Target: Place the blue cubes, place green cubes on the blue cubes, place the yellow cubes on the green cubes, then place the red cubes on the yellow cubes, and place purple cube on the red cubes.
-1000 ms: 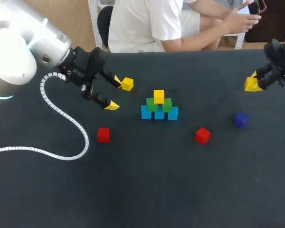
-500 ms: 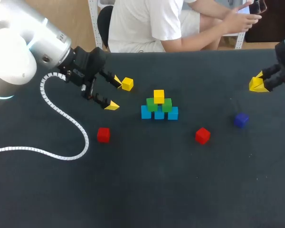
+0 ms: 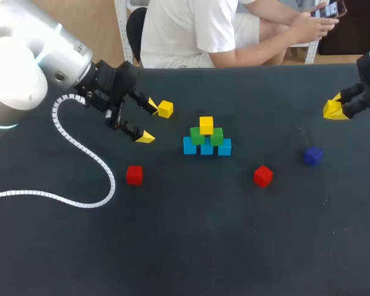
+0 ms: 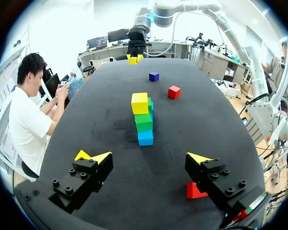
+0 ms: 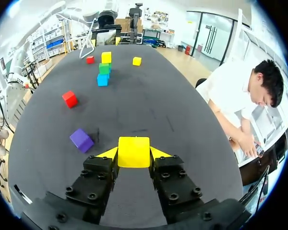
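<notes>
A pyramid stands mid-table: blue cubes [image 3: 206, 148] at the base, green cubes [image 3: 197, 135] on them, one yellow cube [image 3: 206, 125] on top. My left gripper [image 3: 148, 121] hovers open left of it, and a loose yellow cube [image 3: 165, 109] lies beside its far fingertip. In the left wrist view the pyramid [image 4: 143, 121] is ahead of the open left gripper [image 4: 146, 158]. My right gripper [image 3: 334, 110] is at the table's right edge, shut on a second yellow cube [image 5: 133, 152]. The purple cube [image 3: 312, 155] lies near it.
Two red cubes lie on the near side of the pyramid, one to its left [image 3: 134, 175] and one to its right [image 3: 263, 176]. The left arm's white cable [image 3: 86, 154] loops over the table's left part.
My right gripper has shifted a little to the right with the yellow cube in it, then stopped. The left arm and the cubes have not moved.
</notes>
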`<state>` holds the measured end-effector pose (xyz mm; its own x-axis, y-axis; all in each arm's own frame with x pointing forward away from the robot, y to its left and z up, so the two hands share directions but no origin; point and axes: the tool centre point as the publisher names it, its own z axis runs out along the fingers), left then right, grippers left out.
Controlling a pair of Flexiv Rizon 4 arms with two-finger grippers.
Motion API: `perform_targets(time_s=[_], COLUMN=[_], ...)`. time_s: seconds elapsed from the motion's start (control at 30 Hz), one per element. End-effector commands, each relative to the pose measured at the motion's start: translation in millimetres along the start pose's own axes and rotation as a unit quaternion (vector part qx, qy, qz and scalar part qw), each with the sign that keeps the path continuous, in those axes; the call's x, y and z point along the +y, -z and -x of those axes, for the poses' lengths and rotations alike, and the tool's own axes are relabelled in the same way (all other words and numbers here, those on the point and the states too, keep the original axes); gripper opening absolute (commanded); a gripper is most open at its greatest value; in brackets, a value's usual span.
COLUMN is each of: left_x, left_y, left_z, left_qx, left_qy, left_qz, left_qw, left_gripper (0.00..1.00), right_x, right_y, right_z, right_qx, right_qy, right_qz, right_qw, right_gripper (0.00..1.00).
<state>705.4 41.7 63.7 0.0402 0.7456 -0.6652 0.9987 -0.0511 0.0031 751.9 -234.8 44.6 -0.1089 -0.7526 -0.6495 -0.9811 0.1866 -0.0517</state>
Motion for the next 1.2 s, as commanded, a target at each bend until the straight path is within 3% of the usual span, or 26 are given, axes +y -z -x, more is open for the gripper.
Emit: perform_targets(time_s=[0.03, 0.37, 0.7, 1.2], left_x=[1.3, 1.3, 1.3, 1.3], left_y=[0, 0, 0, 0], left_z=[0.0, 0.0, 0.0, 0.0], left_qx=[0.001, 0.001, 0.001, 0.001], left_qy=[0.0, 0.0, 0.0, 0.0], left_qz=[-0.002, -0.002, -0.002, -0.002], left_qw=[1.0, 1.0, 1.0, 1.0], left_gripper=[1.0, 1.0, 1.0, 1.0], right_x=[0, 1, 14, 50], right_y=[0, 1, 8, -10], right_z=[0, 2, 49, 78], right_qx=[-0.001, -0.001, 0.053, 0.082], right_qy=[0.0, 0.0, 0.031, 0.046], right_qz=[0.0, 0.0, 0.002, 0.025], right_qw=[1.0, 1.0, 0.998, 0.995], right_gripper=[0.0, 0.0, 0.0, 0.0])
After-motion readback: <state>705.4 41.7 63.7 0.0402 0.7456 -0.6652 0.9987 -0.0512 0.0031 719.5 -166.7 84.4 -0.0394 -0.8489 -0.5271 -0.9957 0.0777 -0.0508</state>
